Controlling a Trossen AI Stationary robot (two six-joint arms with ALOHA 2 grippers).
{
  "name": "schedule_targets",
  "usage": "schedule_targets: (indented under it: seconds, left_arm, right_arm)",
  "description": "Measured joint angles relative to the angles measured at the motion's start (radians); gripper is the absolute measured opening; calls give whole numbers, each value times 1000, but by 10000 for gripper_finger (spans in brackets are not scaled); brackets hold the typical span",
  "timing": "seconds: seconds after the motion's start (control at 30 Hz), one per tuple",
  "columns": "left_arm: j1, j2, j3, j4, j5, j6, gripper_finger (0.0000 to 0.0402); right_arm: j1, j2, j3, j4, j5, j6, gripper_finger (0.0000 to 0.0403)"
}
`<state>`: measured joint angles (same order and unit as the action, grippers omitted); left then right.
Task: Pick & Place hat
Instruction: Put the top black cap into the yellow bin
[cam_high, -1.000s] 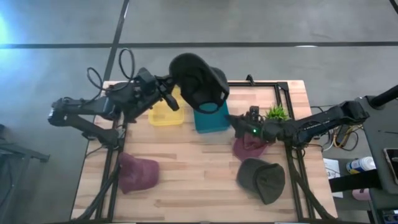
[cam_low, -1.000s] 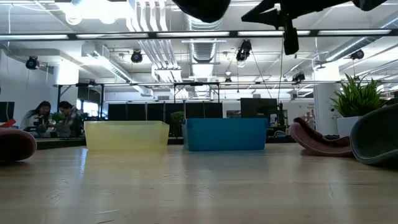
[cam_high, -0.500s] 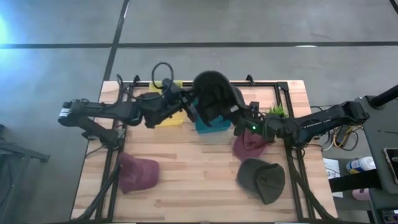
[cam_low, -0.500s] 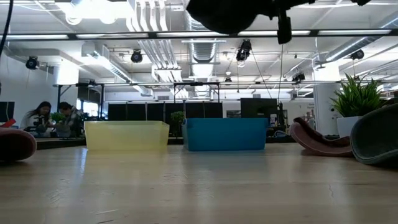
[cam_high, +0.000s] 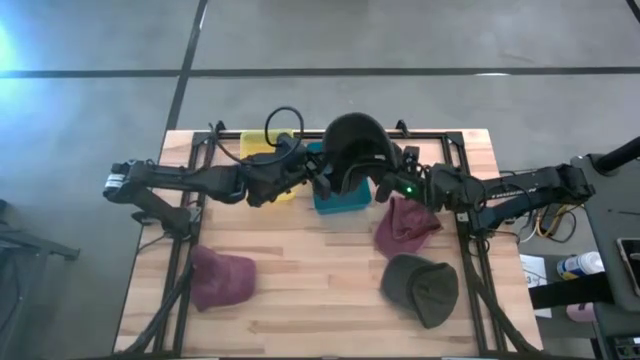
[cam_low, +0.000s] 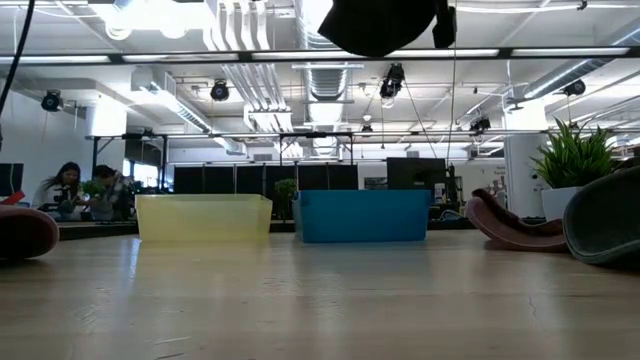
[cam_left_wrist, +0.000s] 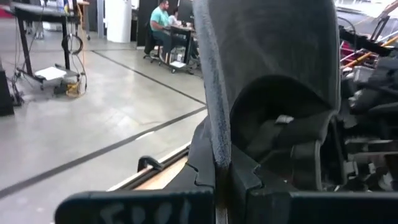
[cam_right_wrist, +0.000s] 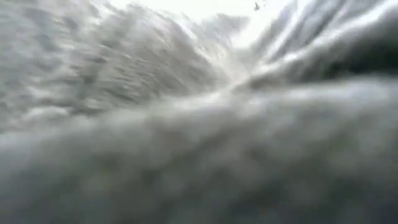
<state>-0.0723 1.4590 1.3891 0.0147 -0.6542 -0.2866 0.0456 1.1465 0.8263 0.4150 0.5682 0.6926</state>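
Observation:
A black hat (cam_high: 355, 150) hangs in the air over the blue bin (cam_high: 338, 199), held by my left gripper (cam_high: 322, 182), which reaches in from the table's left and is shut on it. The low view shows the black hat (cam_low: 380, 22) high above the blue bin (cam_low: 362, 217). My right gripper (cam_high: 392, 186) sits close by the hat's right side. Its wrist view is filled with grey fabric (cam_right_wrist: 199, 124), so its fingers are hidden. A maroon hat (cam_high: 404, 226) lies on the table beside the blue bin. My left gripper (cam_left_wrist: 217, 180) pinches the black hat's edge (cam_left_wrist: 214, 134) between its two fingers, which come roughly level from the table's left. The hat is lifted clear of the table, with its hollow crown (cam_left_wrist: 280, 118) turned toward the right arm.
A yellow bin (cam_high: 262, 172) stands left of the blue one, partly under my left arm. Another maroon cap (cam_high: 220, 278) lies near the left front and a dark cap (cam_high: 420, 290) near the right front. A potted plant (cam_low: 575, 165) stands at the far right. People sit in the room behind.
My left gripper has carried the black hat toward the table's right, from over the blue bin's left part to further right over it, and the hat has turned with it. My right gripper has moved a little toward the far edge, closer to the hat.

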Motion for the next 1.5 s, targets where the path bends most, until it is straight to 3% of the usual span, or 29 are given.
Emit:
schedule_targets:
  seconds: [0.27, 0.6, 0.77, 0.83, 1.03, 1.37, 1.5]
  left_arm:
    - [-4, 13, 1, -123, 7, -150, 5]
    - [-19, 11, -2, -163, 27, -314, 5]
    - [-19, 4, -2, -186, 83, -448, 5]
    - [-19, 4, -2, -228, 80, -474, 5]
    - [-18, 3, -2, -315, 64, -580, 5]
    - [-19, 3, -3, -342, 72, -623, 5]
    - [-20, 6, -8, -386, 78, -671, 5]
  right_arm:
    - [-2, 1, 19, -9, 119, -10, 8]
    - [-3, 0, 19, -268, 288, 68, 9]
    - [-3, 1, 19, -305, 367, 41, 9]
    - [-3, 1, 19, -308, 350, 19, 9]
    - [-5, 1, 37, -316, 169, 27, 27]
    - [-3, 0, 75, -455, 15, 143, 162]
    - [15, -3, 100, -510, -39, 105, 204]
